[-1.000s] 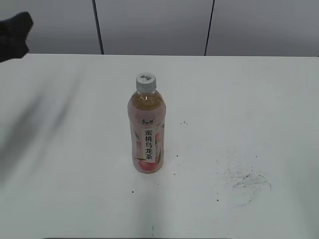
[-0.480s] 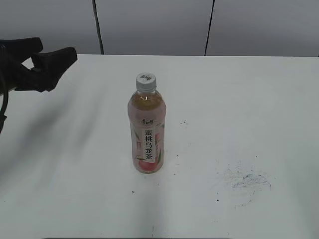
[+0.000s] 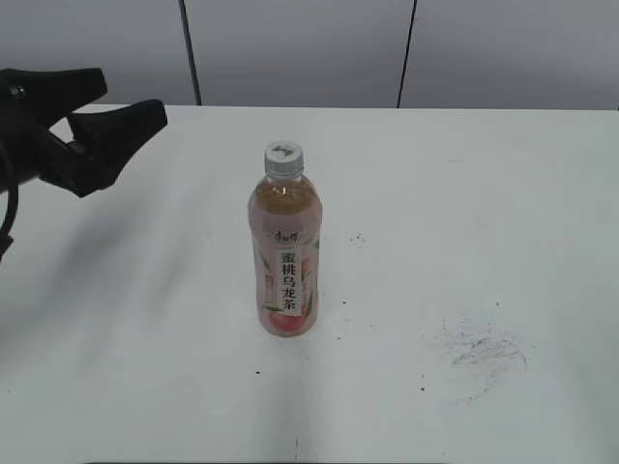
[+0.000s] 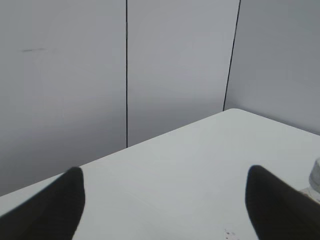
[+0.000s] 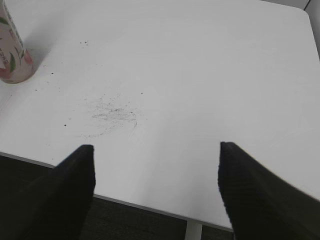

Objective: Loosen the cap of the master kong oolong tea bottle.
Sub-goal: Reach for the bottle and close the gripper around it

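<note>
We look across a white table (image 3: 503, 193) backed by grey wall panels (image 3: 300, 48) split by dark vertical seams. Near the centre of the frame stands the master kong oolong tea bottle (image 3: 284, 253), upright, slim and clear, filled with pale amber tea. Its cap (image 3: 283, 159) is whitish grey with ribbed sides and a small dark logo on top, seated on the neck. The pink-and-white label carries a column of black Chinese characters reading 蜜桃乌龙茶, with a peach pictured below. Lower right of the bottle we see a patch of dark scuff marks (image 3: 479, 353) on the tabletop. At the upper left, the left gripper (image 3: 106, 97) hangs with fingers spread wide, holding nothing, well apart from the bottle. The right gripper (image 5: 155, 187) likewise stands wide apart and empty over the table's near edge.
</note>
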